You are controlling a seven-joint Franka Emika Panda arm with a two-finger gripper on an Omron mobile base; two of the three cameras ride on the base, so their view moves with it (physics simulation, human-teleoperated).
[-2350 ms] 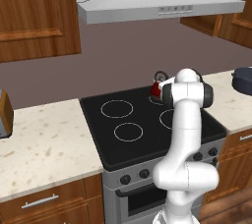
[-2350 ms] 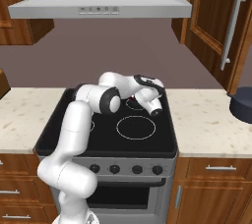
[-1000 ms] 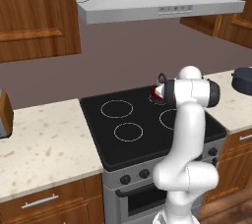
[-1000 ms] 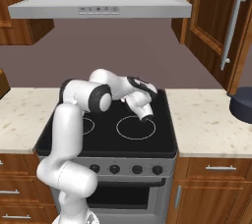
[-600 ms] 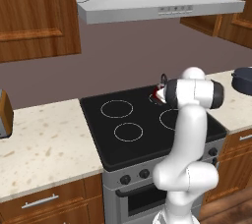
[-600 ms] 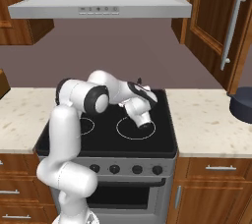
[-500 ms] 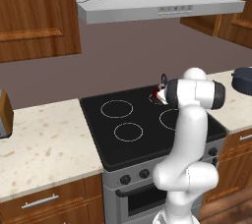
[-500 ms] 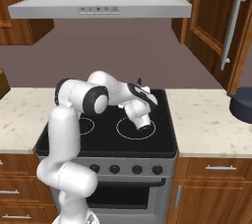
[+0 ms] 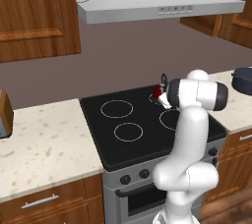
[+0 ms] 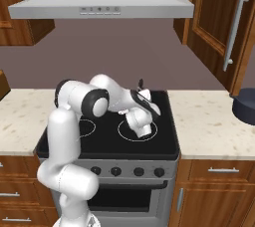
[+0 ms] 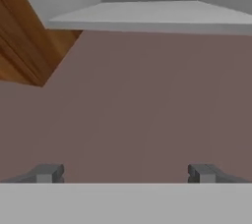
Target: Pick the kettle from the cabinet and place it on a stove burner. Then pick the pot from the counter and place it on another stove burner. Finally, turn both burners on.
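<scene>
- Kettle [image 9: 158,92] sits on the back right of the stove [image 9: 98,134], mostly hidden by the arm.
- Gripper [image 11: 126,173] spread wide, grasping nothing.
- Pot [image 10: 245,105] rests on the worktop [image 10: 209,126].

One red kettle [image 9: 158,92] sits on a black cooktop [image 9: 103,137] marked with four white burner circles, above a row of six black knobs [image 10: 126,171]. One dark pot [image 9: 243,79] stands on the counter [image 9: 44,144]. One range hood [image 9: 157,1] hangs overhead. One toaster [image 9: 5,115] shows at the edge.
</scene>
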